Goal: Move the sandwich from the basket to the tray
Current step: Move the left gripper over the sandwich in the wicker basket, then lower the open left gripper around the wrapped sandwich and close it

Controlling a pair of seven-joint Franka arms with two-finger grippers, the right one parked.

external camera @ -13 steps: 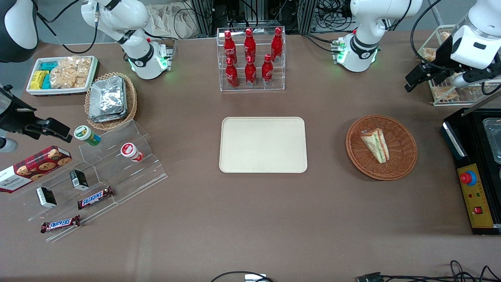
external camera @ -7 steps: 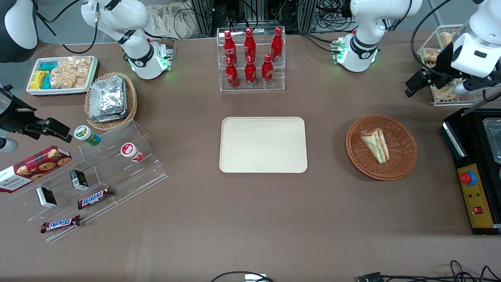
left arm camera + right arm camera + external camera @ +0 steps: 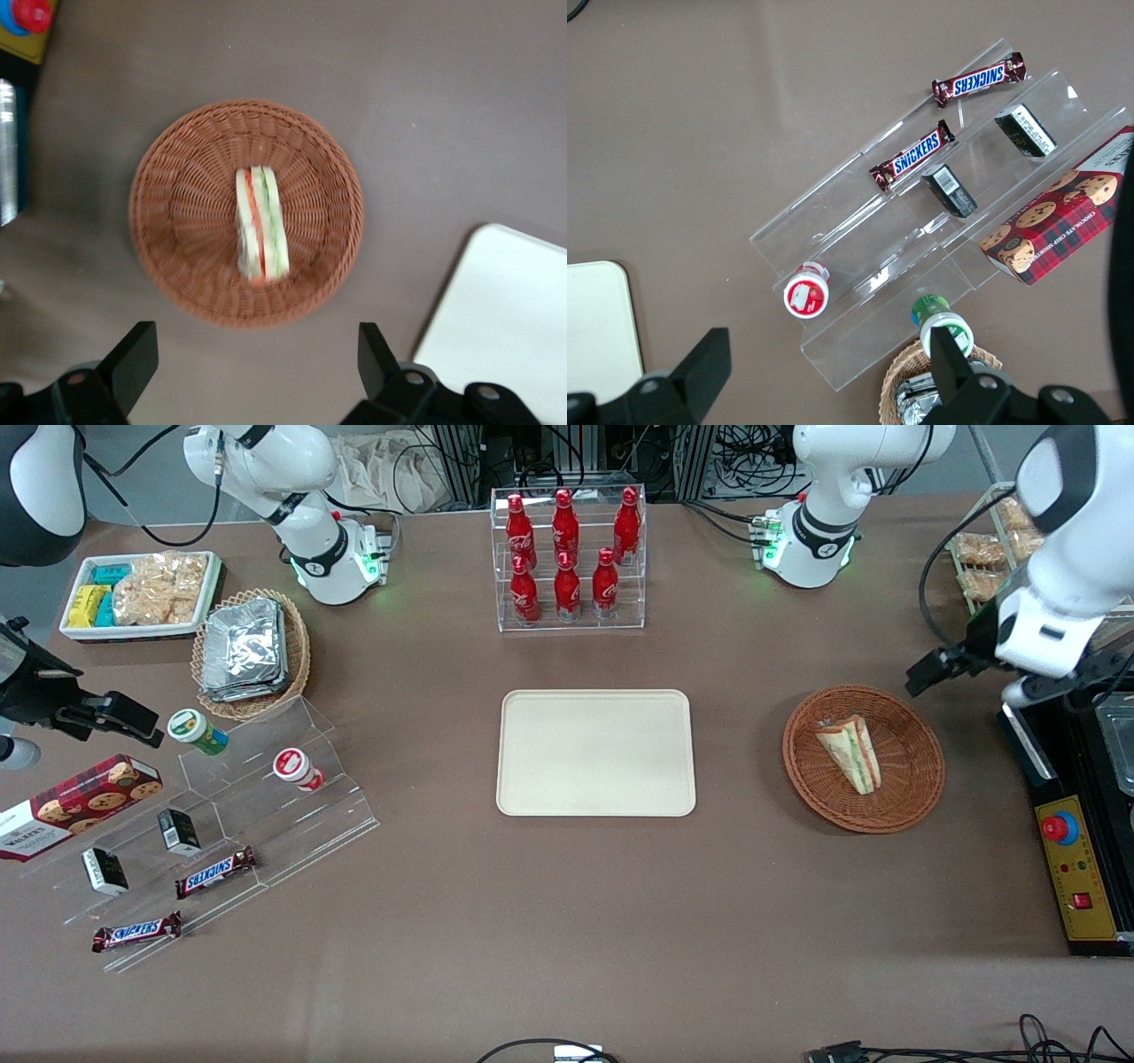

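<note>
The sandwich (image 3: 850,754), a wrapped white wedge with green and red-orange filling, lies in the round reddish-brown basket (image 3: 921,784). The beige tray (image 3: 595,753) sits bare at the table's middle, beside the basket toward the parked arm's end. My gripper (image 3: 926,675) hangs in the air well above the table, a little farther from the front camera than the sandwich and apart from it. In the left wrist view the gripper (image 3: 255,363) is open with nothing between its fingers (image 3: 133,361), looking down on the sandwich (image 3: 260,221), the basket (image 3: 177,230) and a corner of the tray (image 3: 505,328).
A black machine with a red button (image 3: 1059,828) stands next to the basket at the working arm's end. A clear rack of bagged snacks (image 3: 974,571) is close to the arm. A clear stand of red bottles (image 3: 567,558) sits farther from the front camera than the tray.
My gripper has travelled from over the snack rack toward the front camera and down a little. The sandwich and basket have not moved.
</note>
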